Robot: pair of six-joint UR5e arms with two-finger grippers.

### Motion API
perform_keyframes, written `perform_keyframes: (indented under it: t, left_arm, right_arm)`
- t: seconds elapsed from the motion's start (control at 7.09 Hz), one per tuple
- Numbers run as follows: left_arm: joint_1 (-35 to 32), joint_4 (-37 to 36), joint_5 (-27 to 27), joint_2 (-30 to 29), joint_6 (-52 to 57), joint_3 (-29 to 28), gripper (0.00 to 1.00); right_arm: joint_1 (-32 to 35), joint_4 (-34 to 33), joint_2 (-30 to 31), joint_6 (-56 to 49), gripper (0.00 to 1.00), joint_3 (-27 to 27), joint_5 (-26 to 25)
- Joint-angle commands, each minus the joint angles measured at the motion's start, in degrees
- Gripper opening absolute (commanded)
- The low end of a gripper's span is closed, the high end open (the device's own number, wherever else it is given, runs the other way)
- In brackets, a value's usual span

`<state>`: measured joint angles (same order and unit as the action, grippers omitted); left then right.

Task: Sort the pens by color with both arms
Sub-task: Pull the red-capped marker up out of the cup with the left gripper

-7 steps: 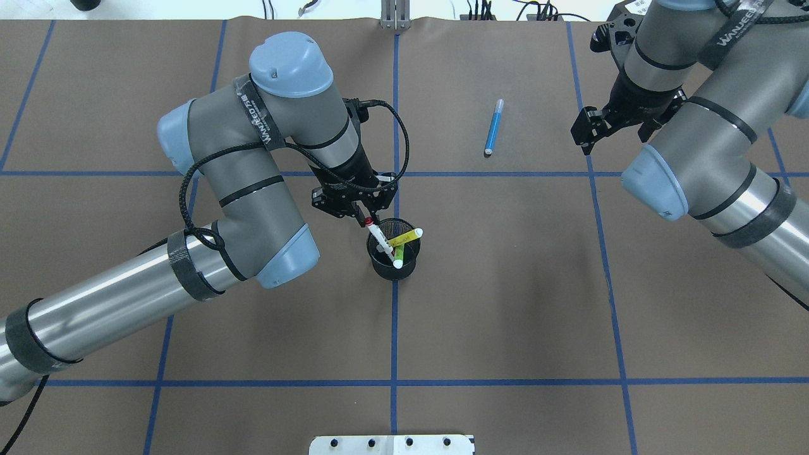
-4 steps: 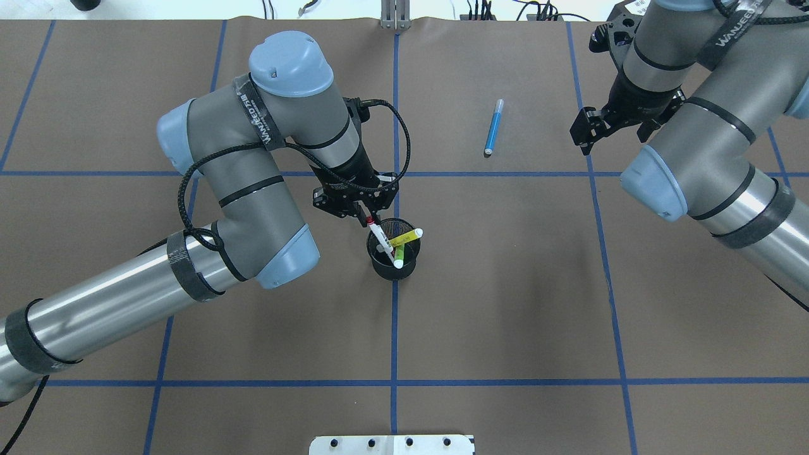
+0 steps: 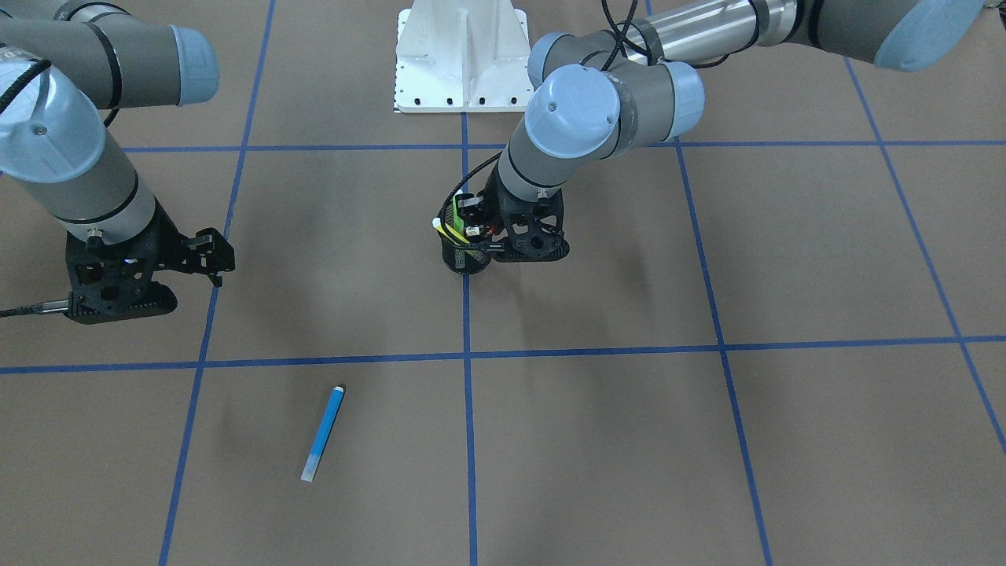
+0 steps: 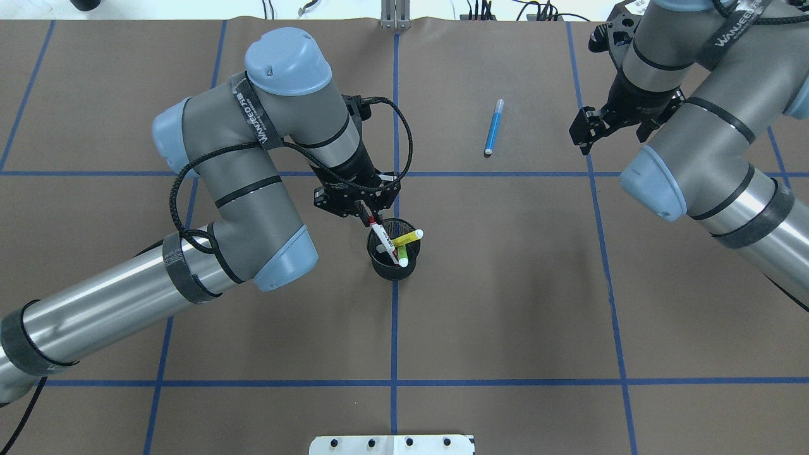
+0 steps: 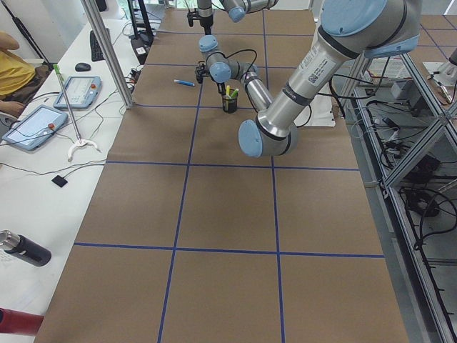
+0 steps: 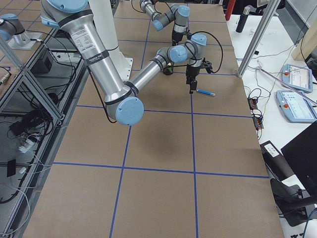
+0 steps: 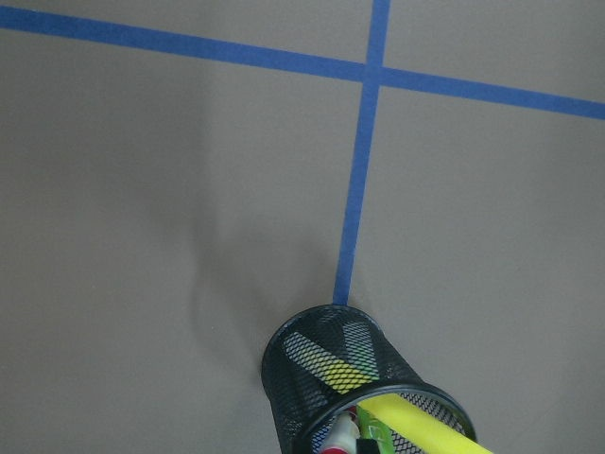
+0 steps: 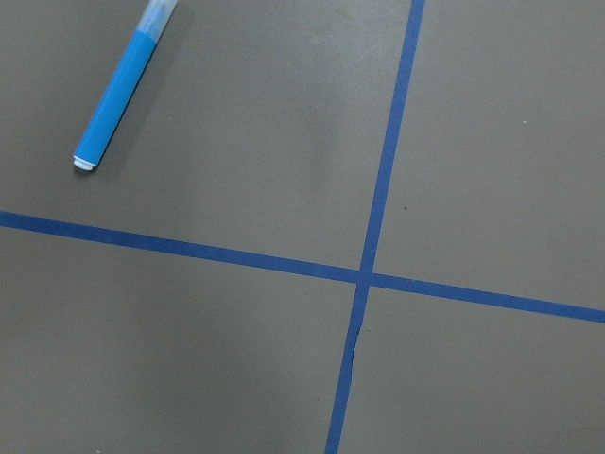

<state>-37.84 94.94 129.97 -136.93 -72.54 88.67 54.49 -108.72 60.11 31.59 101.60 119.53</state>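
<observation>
Left gripper (image 4: 368,217): fingers look pinched together on the red-capped top of the white pen (image 4: 383,240)
White pen: leans in the black mesh cup (image 4: 387,272) just under that gripper
Yellow pen (image 4: 409,237), green pen (image 4: 402,252): in the same cup, just beyond the fingertips
Blue pen (image 4: 493,126): flat on the table (image 4: 505,284), off to the right gripper's (image 4: 584,136) side
Right gripper: empty, fingers wide apart
Handling: probably light, stiff, smooth barrels that roll; I'd grip below the cap and lift gently, as the cup may tip
</observation>
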Motion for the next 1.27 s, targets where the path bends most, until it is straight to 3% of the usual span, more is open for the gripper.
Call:
perform_keyframes:
  t: [0.0, 0.28, 0.56, 0.85, 1.13]
  left_arm:
    - [-1.26, -0.55, -0.33, 0.61, -0.24, 4.74, 0.01]
    - [-2.32, -0.55, -6.11, 4.80, -0.24, 13.76, 0.00]
    - [-4.43, -0.29, -7.62, 5.53, -0.23, 17.57, 0.00]
    - [-4.43, 3.55, -14.89, 5.44, -3.20, 17.86, 0.00]
    - [-4.17, 16.16, -22.62, 5.45, -8.73, 12.35, 0.00]
  right_arm:
    - [0.09, 0.00, -0.08, 0.05, 1.00, 0.00, 0.00]
    - [0.00, 0.09, -0.16, 0.05, 1.00, 0.09, 0.09]
    - [0.00, 0.09, -0.16, 0.14, 1.00, 0.09, 0.09]
    - [0.09, 0.09, -0.08, -0.21, 1.00, 0.09, 0.09]
    - [0.17, 0.09, -0.08, -0.21, 1.00, 0.26, 0.26]
